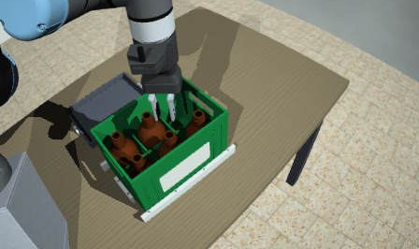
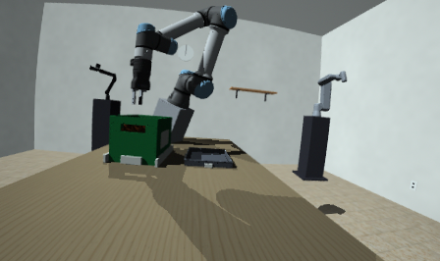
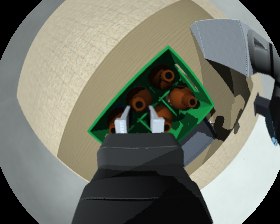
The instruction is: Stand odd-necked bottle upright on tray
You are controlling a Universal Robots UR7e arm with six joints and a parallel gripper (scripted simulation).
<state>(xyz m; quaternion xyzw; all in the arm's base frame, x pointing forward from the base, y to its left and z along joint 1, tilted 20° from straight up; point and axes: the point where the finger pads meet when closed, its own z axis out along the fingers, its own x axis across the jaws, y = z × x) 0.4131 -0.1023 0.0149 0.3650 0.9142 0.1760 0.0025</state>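
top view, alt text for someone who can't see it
The robot's open claw, with nothing between its fingers, hangs over a green crate holding five brown bottles; a dark tray lies beside the crate on a wooden table.

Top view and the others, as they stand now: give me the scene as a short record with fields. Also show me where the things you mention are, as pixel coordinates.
crate (image 1: 151, 190) (image 2: 118, 145) (image 3: 197, 118): upright on the table (image 1: 281, 90) (image 2: 147, 222) (image 3: 76, 125)
bottles (image 1: 151, 133) (image 2: 133, 128) (image 3: 178, 96): five, all in the crate
tray (image 1: 108, 96) (image 2: 208, 158) (image 3: 198, 145): beside the crate, no bottle on it
claw (image 1: 165, 120) (image 2: 137, 104) (image 3: 139, 112): above the crate, fingers apart, nothing between them
odd neck: cannot tell which
task: bottle not yet on the tray
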